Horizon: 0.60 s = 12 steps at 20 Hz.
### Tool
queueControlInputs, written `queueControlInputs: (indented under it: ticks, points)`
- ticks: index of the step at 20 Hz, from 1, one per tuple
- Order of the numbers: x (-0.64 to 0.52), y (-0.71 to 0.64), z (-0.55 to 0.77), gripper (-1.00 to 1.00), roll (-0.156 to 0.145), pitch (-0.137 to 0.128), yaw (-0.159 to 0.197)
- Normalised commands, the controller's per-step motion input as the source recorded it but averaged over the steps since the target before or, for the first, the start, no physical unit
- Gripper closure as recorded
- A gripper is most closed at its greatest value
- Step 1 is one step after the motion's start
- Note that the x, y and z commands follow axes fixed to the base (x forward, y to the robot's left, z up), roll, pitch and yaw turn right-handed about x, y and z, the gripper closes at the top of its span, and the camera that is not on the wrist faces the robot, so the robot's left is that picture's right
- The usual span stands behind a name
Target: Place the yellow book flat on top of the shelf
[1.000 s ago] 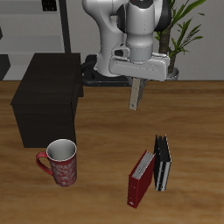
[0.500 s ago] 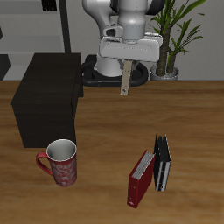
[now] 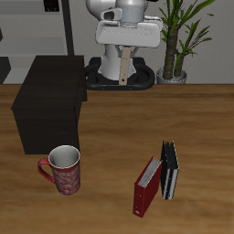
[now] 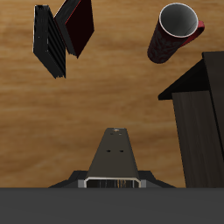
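The arm is drawn up high over the table's back edge, its gripper (image 3: 122, 57) clamped on the yellow book (image 3: 122, 68), which hangs edge-down in the air above the robot's base. Since a second ago it has risen and swung back toward the shelf (image 3: 47, 102). The red mug (image 3: 64, 170) sits near the front edge, unmoved.

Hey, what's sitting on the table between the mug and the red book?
Nothing: between the mug and the red book there is only bare wood table, as the exterior view shows.
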Motion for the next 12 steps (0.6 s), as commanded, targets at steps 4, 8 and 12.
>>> queueControlInputs:
  ticks: [4, 8, 12]
  points:
    - [0.02, -0.21, 0.26, 1.00, -0.077, -0.027, 0.091]
    - [0.04, -0.58, 0.34, 1.00, -0.151, -0.072, 0.117]
    - [0.03, -0.38, 0.21, 1.00, -0.088, -0.039, 0.051]
